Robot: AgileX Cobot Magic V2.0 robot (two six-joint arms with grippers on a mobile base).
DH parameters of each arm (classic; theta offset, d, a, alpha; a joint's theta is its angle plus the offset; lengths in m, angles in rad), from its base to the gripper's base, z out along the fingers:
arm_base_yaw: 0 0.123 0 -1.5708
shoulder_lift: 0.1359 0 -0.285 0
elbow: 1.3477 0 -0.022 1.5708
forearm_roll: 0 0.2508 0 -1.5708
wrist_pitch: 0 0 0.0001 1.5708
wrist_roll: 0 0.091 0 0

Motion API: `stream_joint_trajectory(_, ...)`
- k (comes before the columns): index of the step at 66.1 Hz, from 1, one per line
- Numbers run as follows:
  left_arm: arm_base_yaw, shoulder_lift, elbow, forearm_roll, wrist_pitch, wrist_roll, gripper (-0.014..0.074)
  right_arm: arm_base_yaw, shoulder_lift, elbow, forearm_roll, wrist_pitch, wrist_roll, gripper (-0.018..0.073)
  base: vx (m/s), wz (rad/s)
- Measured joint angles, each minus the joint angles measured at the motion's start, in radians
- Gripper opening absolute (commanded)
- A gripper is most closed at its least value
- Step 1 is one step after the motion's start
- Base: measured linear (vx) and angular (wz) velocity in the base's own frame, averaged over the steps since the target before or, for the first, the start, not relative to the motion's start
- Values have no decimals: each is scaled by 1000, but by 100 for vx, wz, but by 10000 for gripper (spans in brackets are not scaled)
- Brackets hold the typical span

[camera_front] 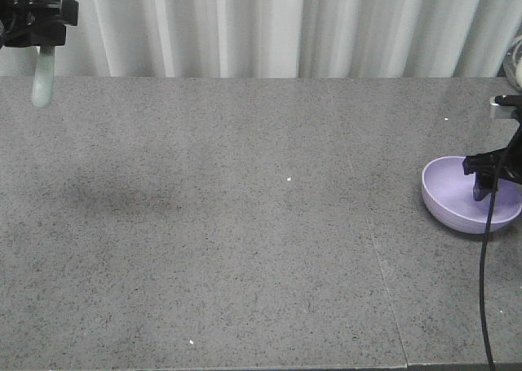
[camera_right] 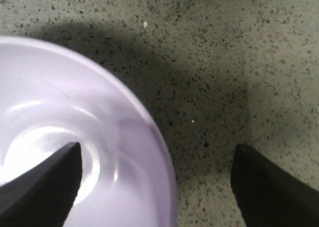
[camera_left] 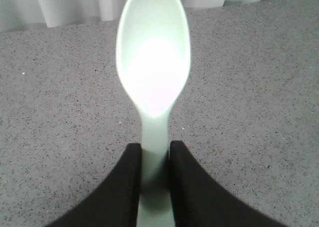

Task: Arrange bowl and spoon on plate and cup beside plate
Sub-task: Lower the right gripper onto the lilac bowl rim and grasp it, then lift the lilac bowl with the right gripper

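At the right, the lavender bowl (camera_front: 450, 198) is straddled by the spread right hand (camera_right: 155, 186), one finger inside the rim; its wall should be pinched squarely before lifting. Far left, the mint spoon (camera_front: 42, 81) is pinched by the left hand (camera_left: 155, 156) above the worktop (camera_front: 245, 224).

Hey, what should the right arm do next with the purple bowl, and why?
Probably close the right gripper on the rim of the bowl. Its jaws stand open astride the rim, one finger inside the bowl and one outside over the table, so nothing is gripped yet. The left gripper holds the spoon aloft.
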Motion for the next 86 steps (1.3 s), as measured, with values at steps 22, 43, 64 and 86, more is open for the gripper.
stream_joint_trajectory(22,0,0,0,0,0,0,-6,0,11,0,3,-43,0,29,0,0)
stream_joint_trajectory(43,0,0,0,0,0,6,-6,0,12,-10,30,-58,1,-11,0,0)
stream_joint_trajectory(64,0,0,0,0,0,6,-6,0,-40,-10,67,-50,-19,-11,0,0)
stream_joint_trajectory(86,0,0,0,0,0,6,-6,0,-198,-161,176,50,-82,-11,0,0)
